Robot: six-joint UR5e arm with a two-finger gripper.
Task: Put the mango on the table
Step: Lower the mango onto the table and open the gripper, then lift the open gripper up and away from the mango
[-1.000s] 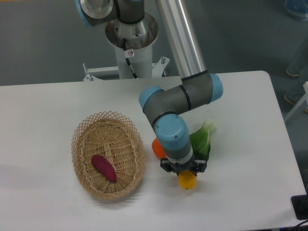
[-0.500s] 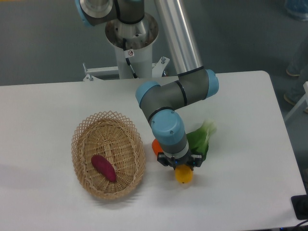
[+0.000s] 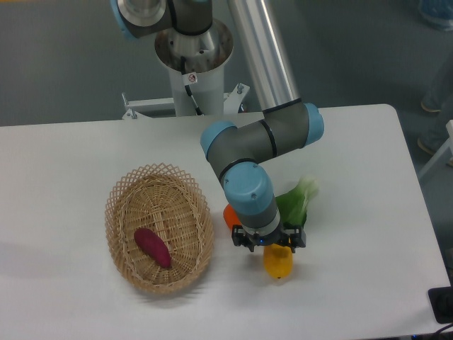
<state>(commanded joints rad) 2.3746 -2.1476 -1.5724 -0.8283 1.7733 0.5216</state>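
Mango (image 3: pixel 278 262) lower now (pincer (image 3: pixel 270 243) wider)

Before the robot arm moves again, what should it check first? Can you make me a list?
1. Mango is out of the basket: ok.
2. Mango rests on the table: looks so, but cannot tell for sure.
3. End effector has let go of the mango: ok, its fingers are spread wide.
4. Orange and leafy green vegetable sit close by: not ok, lift straight up.
5. Sweet potato stays in the basket: ok.
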